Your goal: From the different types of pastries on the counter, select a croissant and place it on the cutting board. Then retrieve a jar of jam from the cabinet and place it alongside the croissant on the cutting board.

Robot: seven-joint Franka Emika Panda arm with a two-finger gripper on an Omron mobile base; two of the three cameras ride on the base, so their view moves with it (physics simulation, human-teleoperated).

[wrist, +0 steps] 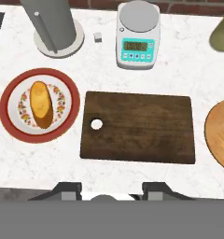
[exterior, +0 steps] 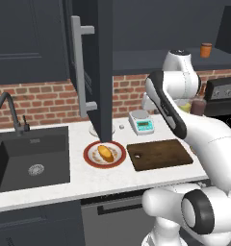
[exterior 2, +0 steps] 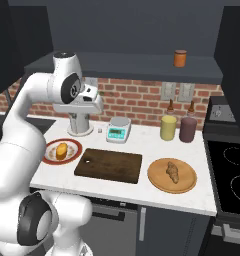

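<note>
Step in hand, as I judge it: reach for the croissant (exterior 2: 173, 171), nothing picked up yet. It lies on the round tan plate (exterior 2: 157, 180) at the lower right of the right base view, just right of the cutting board (exterior 2: 109, 165), which is bare. The gripper (exterior 2: 90, 99) hangs high at upper left of that view, above the back of the counter (exterior 2: 142, 140) near the grey canister (exterior 2: 79, 122), well apart from the croissant and off to its left. In the hand view the camera looks straight down on the board (wrist: 137, 128); only the tan plate's edge (wrist: 220, 135) shows at the right border, so the croissant sits beyond the right side of that frame. Fingertips (wrist: 67, 189) peek up at the bottom with a gap between them, so the fingers look apart and nothing is held. To do it well: swing right past the board, centre over the croissant, turn the fingers across its slim width, descend straight, close gently so it doesn't squash or skid on the plate. Don't take the yellow bun (wrist: 41, 104) on the red-rimmed plate (wrist: 11, 86), left of the board. The jar of jam (exterior 2: 180, 58) stands on the cabinet shelf (exterior 2: 142, 65), upper right of the right base view, for later; the cabinet door (exterior: 91, 67) looks open.
</note>
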